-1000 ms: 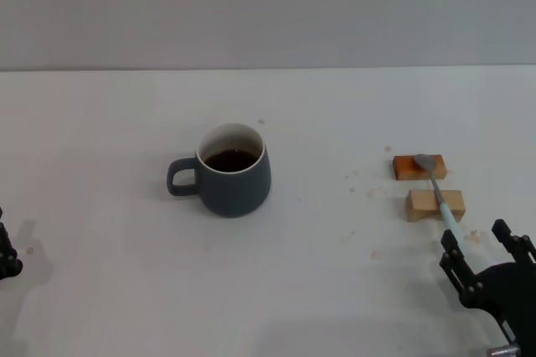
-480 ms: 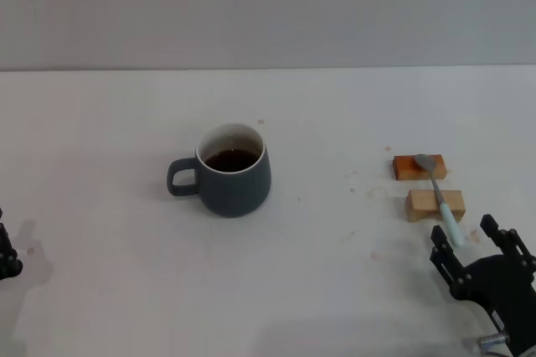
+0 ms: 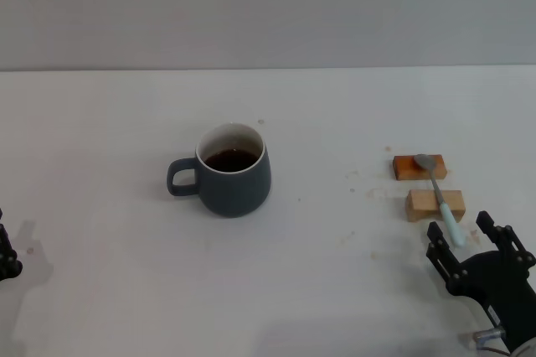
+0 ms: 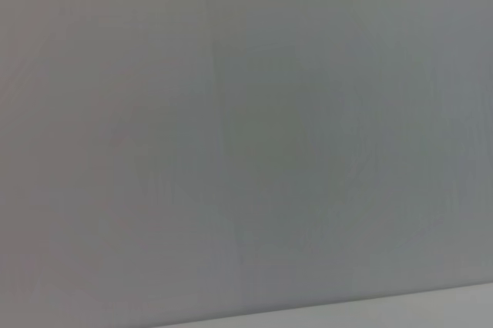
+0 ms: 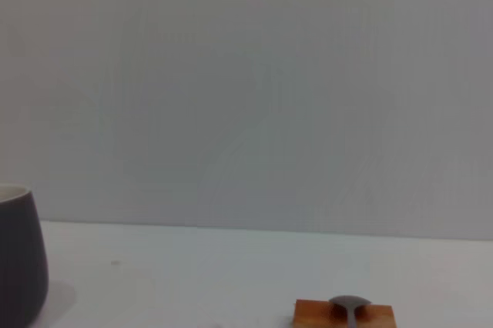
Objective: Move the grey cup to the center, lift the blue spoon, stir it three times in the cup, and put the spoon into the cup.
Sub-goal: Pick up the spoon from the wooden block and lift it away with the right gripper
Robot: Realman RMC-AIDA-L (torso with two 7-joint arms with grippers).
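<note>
The grey cup stands near the middle of the white table with dark liquid inside, its handle pointing left; its side also shows in the right wrist view. The blue spoon lies across two wooden blocks at the right, its metal bowl on the far block. My right gripper is open at the front right, its fingers either side of the pale handle's near end. The left gripper is parked at the far left edge.
An orange-brown wooden block and a lighter one hold the spoon up off the table. Small crumbs and stains dot the surface left of the blocks. A grey wall rises behind the table.
My right gripper has moved left and slightly forward, so its open fingers now straddle the near end of the spoon handle. The cup, spoon and left arm have not moved.
</note>
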